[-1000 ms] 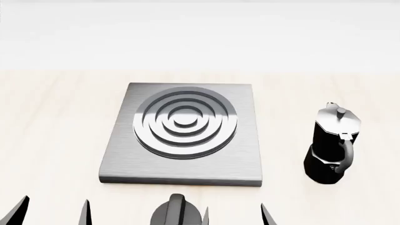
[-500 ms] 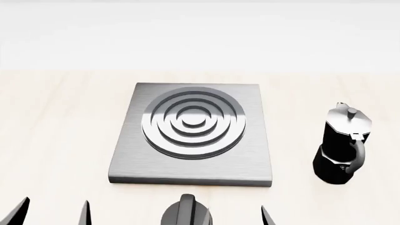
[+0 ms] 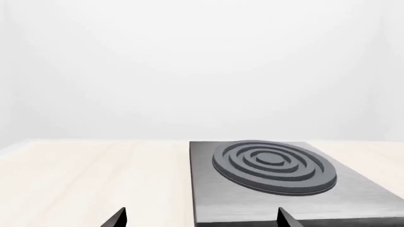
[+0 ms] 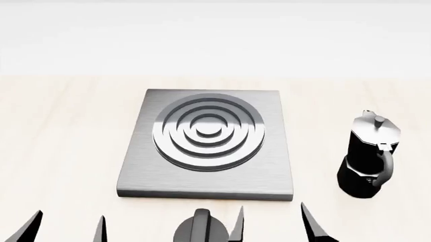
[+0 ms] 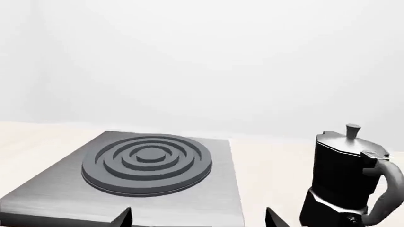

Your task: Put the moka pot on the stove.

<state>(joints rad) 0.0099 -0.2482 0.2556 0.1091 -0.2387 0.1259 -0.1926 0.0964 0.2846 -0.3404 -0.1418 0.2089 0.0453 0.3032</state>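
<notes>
The moka pot (image 4: 368,157) stands upright on the light wooden table, to the right of the stove (image 4: 135,171), with its handle toward me. The stove's ring burner is bare. At the near edge of the head view, my left gripper (image 4: 65,229) is open, in front of the stove's left corner. My right gripper (image 4: 273,224) is open in front of the stove's right corner, short and left of the pot. The right wrist view shows the moka pot (image 5: 346,179) beside the stove (image 5: 57,194), beyond my right gripper (image 5: 198,220). The left wrist view shows the stove (image 3: 215,203) past my left gripper (image 3: 202,220).
A squat round black knob (image 4: 201,231) sits on the table just in front of the stove's near edge, between my two grippers. The table's far edge (image 4: 215,76) runs behind the stove, with a plain white wall beyond it.
Earlier the head view shifted, so stove and pot slid right in the picture. Since then the left gripper has shifted slightly right, and the right one has come forward, toward the stove's near right corner.
</notes>
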